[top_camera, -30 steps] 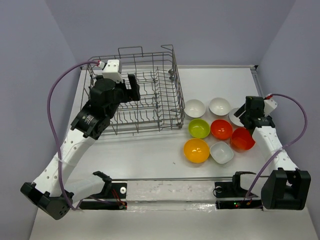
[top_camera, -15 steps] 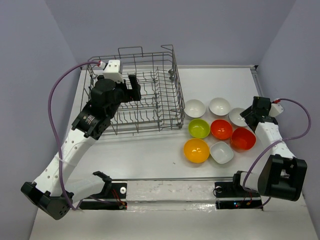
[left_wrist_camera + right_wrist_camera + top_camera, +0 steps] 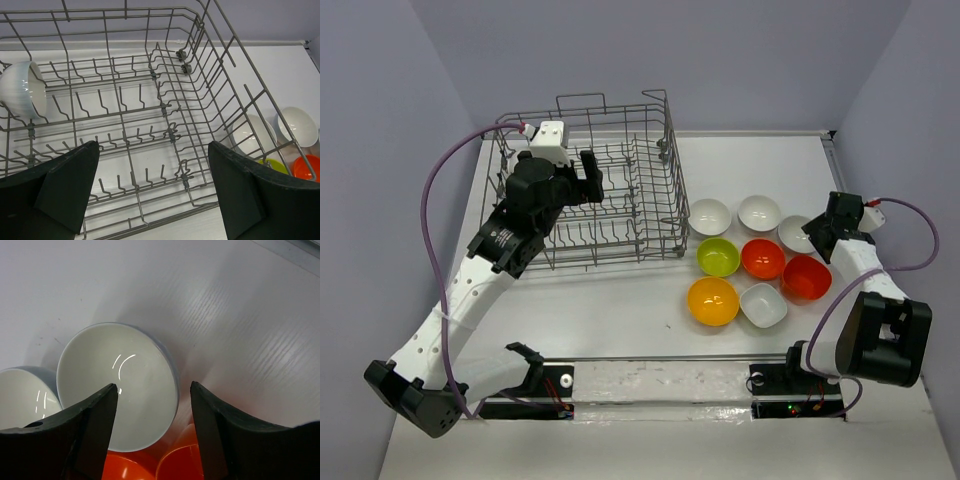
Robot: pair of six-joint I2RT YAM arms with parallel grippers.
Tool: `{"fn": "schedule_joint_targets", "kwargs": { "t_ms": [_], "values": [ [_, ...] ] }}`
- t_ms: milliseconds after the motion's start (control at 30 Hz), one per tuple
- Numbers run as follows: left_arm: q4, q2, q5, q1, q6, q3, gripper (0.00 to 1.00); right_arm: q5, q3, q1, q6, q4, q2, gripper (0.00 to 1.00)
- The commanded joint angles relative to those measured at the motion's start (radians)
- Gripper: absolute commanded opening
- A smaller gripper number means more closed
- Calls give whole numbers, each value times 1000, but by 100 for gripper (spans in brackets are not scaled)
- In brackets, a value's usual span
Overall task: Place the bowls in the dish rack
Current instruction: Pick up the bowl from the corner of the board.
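Observation:
The grey wire dish rack (image 3: 620,150) stands at the back left. One white bowl (image 3: 22,95) leans on its tines at the left. My left gripper (image 3: 595,180) hovers open over the rack floor (image 3: 150,150), holding nothing. To the right of the rack lie the other bowls: three white (image 3: 709,216) (image 3: 759,212) (image 3: 793,235), lime green (image 3: 718,257), two red-orange (image 3: 763,259) (image 3: 806,277), orange-yellow (image 3: 713,301) and a squarish white one (image 3: 763,305). My right gripper (image 3: 154,405) is open astride the right rim of the rightmost white bowl (image 3: 117,385), one finger over its inside.
The rack's tall wire side (image 3: 225,95) stands between my left gripper and the loose bowls. The table's right edge (image 3: 840,160) runs close behind my right gripper (image 3: 818,232). Two red-orange bowls (image 3: 130,467) (image 3: 182,462) touch the white bowl's near side.
My right arm came down closer to the rightmost white bowl, and its jaws have narrowed a little. The left arm has barely shifted over the rack.

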Motion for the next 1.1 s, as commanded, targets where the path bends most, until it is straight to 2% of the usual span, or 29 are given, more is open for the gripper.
{"fn": "schedule_joint_targets", "kwargs": {
  "t_ms": [0,467,567,667,700,800,867,933,967,1067],
  "values": [
    [40,-2,-6,-4,12,-9,99,-13,-5,-16,21,56,22,64],
    [42,2,-12,-4,14,-12,99,-36,-39,-34,34,109,86,62],
    [43,1,-15,-4,14,-13,99,-42,-53,-44,39,126,88,57],
    [43,-1,-15,-5,12,-15,99,-44,-59,-44,37,134,88,47],
    [43,1,-15,-5,14,-15,99,-47,-58,-44,37,134,88,40],
    [43,1,-15,-5,12,-16,99,-51,-58,-53,37,134,82,28],
    [45,1,-15,-5,12,-16,99,-51,-53,-53,34,132,76,12],
    [45,1,-14,-5,12,-16,99,-50,-52,-53,33,134,68,4],
    [45,1,-14,-5,12,-16,99,-50,-52,-53,33,134,60,1],
    [45,-4,-12,-5,12,-16,99,-41,-53,-53,30,131,28,1]
  ]
}}
